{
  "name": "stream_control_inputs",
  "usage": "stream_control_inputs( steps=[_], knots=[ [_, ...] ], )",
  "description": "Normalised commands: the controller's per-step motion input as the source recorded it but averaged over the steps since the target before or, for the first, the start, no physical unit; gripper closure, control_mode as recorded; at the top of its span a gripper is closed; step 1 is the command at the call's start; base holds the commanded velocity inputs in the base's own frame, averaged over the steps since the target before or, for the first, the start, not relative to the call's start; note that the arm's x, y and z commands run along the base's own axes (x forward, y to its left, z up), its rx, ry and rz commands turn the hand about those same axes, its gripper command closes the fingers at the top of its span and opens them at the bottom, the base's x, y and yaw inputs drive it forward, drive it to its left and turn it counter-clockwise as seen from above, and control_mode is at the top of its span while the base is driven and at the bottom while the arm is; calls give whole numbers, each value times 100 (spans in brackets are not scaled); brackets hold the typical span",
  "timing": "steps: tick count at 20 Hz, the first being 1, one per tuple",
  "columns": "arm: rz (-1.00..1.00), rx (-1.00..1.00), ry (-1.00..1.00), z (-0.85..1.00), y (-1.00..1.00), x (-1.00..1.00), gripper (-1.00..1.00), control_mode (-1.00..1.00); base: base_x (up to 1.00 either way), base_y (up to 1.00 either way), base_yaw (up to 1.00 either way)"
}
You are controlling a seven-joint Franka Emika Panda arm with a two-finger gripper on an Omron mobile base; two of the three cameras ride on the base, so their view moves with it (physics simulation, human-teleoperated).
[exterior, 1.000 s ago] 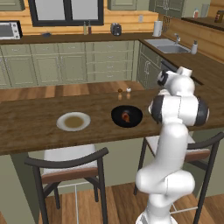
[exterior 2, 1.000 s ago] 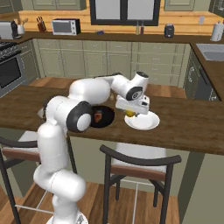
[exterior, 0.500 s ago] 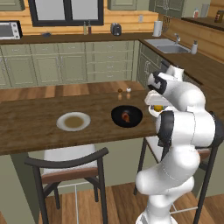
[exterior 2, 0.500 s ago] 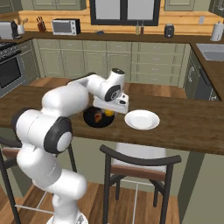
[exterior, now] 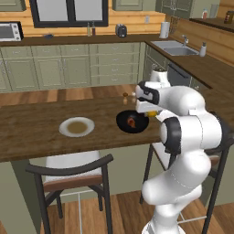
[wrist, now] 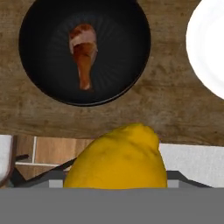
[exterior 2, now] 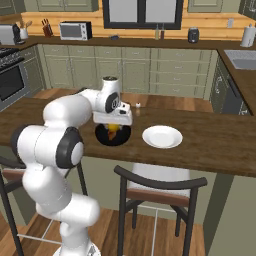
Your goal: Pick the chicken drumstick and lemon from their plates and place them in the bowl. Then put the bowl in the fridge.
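My gripper (exterior: pixel 151 112) is shut on the lemon (wrist: pixel 118 162), a bright yellow oval that covers the fingertips in the hand view. The lemon (exterior: pixel 152 113) hangs over the counter's near edge, just beside the black bowl (wrist: pixel 43 65). The reddish-brown chicken drumstick (wrist: pixel 84 50) lies inside the bowl (exterior: pixel 122 124). From the right base view, the gripper (exterior 2: pixel 114 121) stands over the bowl (exterior 2: pixel 104 138) with the lemon (exterior 2: pixel 114 129) under it. A bare white plate (exterior 2: pixel 162 136) sits to the bowl's right. A tan-centred plate (exterior: pixel 64 129) lies to the bowl's left.
The wooden counter (exterior: pixel 27 137) runs across the front, with two dark chairs (exterior: pixel 73 176) (exterior 2: pixel 157 192) tucked under its near edge. Two small shakers (exterior: pixel 125 96) stand behind the bowl. Green-grey cabinets and a sink (exterior: pixel 176 48) line the back.
The arm has swung from the white plate over to the bowl, carrying the lemon with it. The drumstick and both plates have stayed put.
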Motion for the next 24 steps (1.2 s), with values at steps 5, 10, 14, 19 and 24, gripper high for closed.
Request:
stream_control_inputs(
  steps=[5, 10, 14, 19, 24],
  knots=[
    [0, -1, 6, -1, 12, 64, 100, -100, 0, 0, 0],
    [0, 1, 5, -28, 1, 49, 100, -100, 0, 0, 0],
    [0, 0, 6, -29, 11, 40, 100, -100, 0, 0, 0],
    [0, 0, 6, -39, 27, 17, 100, -100, 0, 0, 0],
    [0, 0, 12, -46, 25, 2, 100, -100, 0, 0, 0]
  ],
)
